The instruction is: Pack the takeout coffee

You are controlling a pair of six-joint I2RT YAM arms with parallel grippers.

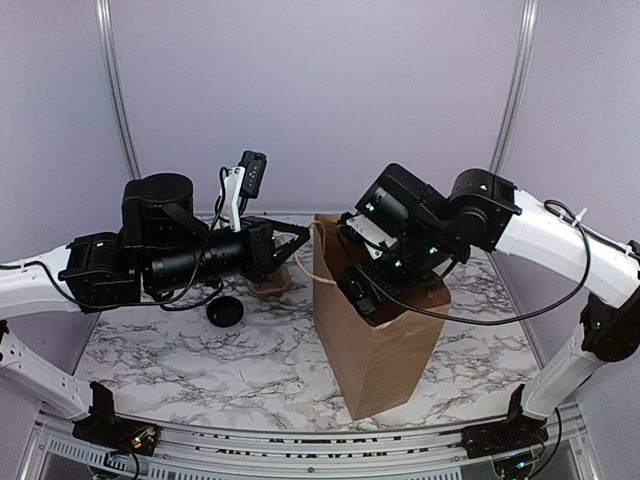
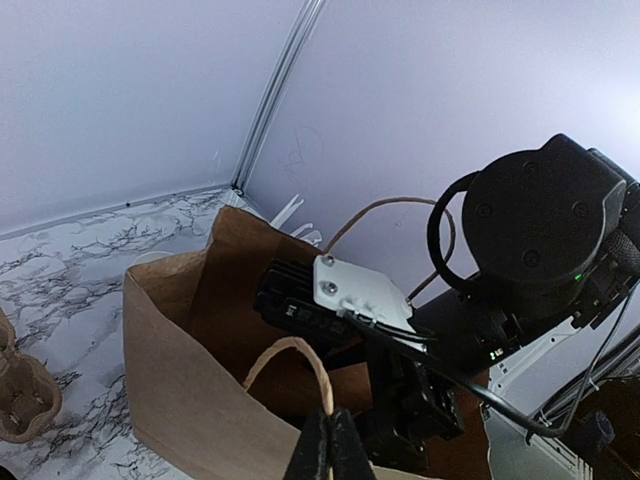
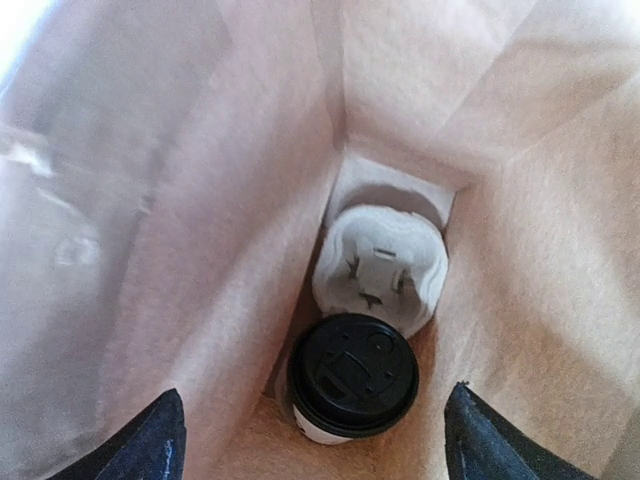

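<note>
The takeout coffee [image 3: 352, 375], a white paper cup with a black lid, stands upright at the bottom of the brown paper bag [image 1: 385, 340], next to the empty pocket of a pale moulded cup carrier [image 3: 380, 265]. My right gripper [image 3: 313, 390] is in the bag's mouth above the cup, open and empty, fingertips [image 3: 160, 435] well apart; it also shows in the top view [image 1: 362, 292]. My left gripper [image 2: 330, 445] is shut on the bag's twine handle [image 2: 300, 350] at the bag's left rim, and also shows in the top view [image 1: 300, 240]. The cup is hidden in the top view.
A loose black lid [image 1: 225, 312] lies on the marble table [image 1: 200, 370] left of the bag. A brown pulp carrier [image 1: 270, 282] sits behind it, under my left arm, and also shows in the left wrist view [image 2: 20, 400]. The bag's walls closely surround the right gripper.
</note>
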